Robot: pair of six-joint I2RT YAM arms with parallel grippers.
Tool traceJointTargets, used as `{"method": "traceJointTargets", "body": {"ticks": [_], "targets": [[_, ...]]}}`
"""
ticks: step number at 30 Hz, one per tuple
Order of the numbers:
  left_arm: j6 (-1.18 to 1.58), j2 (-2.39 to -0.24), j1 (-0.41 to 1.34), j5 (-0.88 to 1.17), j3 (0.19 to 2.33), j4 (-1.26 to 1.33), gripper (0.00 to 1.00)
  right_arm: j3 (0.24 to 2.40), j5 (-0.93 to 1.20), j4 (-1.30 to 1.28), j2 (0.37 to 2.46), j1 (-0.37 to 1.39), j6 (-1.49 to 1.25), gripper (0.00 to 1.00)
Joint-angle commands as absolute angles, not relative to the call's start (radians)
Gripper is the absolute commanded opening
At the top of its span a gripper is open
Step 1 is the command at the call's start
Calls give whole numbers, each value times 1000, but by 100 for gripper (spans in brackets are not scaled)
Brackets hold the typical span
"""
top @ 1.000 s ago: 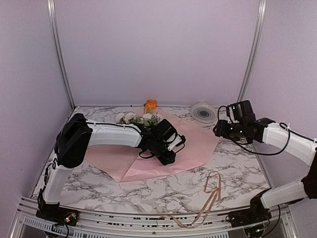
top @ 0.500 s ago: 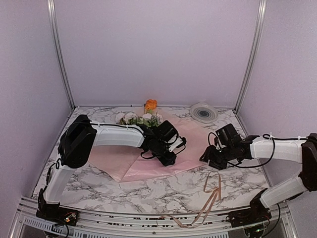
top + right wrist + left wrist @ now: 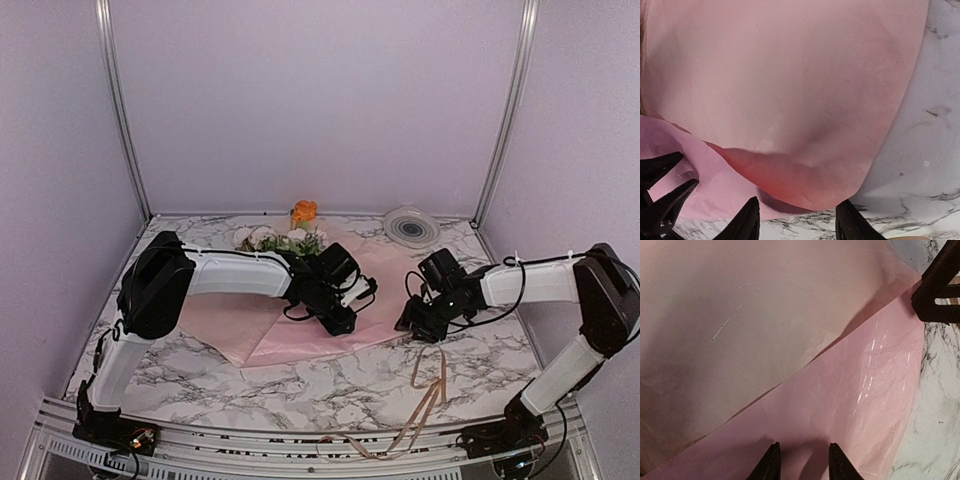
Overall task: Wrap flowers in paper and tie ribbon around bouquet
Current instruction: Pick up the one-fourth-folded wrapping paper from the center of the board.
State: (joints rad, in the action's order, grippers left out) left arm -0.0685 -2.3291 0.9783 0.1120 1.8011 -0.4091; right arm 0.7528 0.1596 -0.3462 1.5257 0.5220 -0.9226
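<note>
paper (image 3: 400,280) lying folded, crinkly pink, bench (image 3: 330,385) centre | left fingers (image 3: 771,466) resting on it, narrowly parted | right fingers (image 3: 746,225) straddling its edge, wide

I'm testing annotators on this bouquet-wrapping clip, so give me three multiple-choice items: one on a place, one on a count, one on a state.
1. Where does the long thin tan ribbon lie?
A) on the marble table, nearer the arms than the thin pale pink paper sheet
B) tied round the stems
C) on the round white-grey disc

2. How many orange blooms are among the flowers?
A) none
B) one
C) three

3. How do the right gripper's jaws stand?
A) shut on the ribbon
B) shut on a stem
C) open at the paper's edge

Answers: 1 A, it trails over bare marble; 2 B, a single orange head shows; 3 C, the wrist view shows its fingers apart.
</note>
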Motion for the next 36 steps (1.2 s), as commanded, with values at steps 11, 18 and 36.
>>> {"method": "traceJointTargets", "body": {"ticks": [11,18,36], "targets": [[-73,-2331,964,131,1763,-442,33,845,67,-418,1575,524,-912,7],[-61,-2344,948,130,1751,-432,33,877,34,-431,1570,529,-869,0],[47,-2376,886,181,1685,-339,33,1110,-165,-400,1549,818,-586,0]]}}
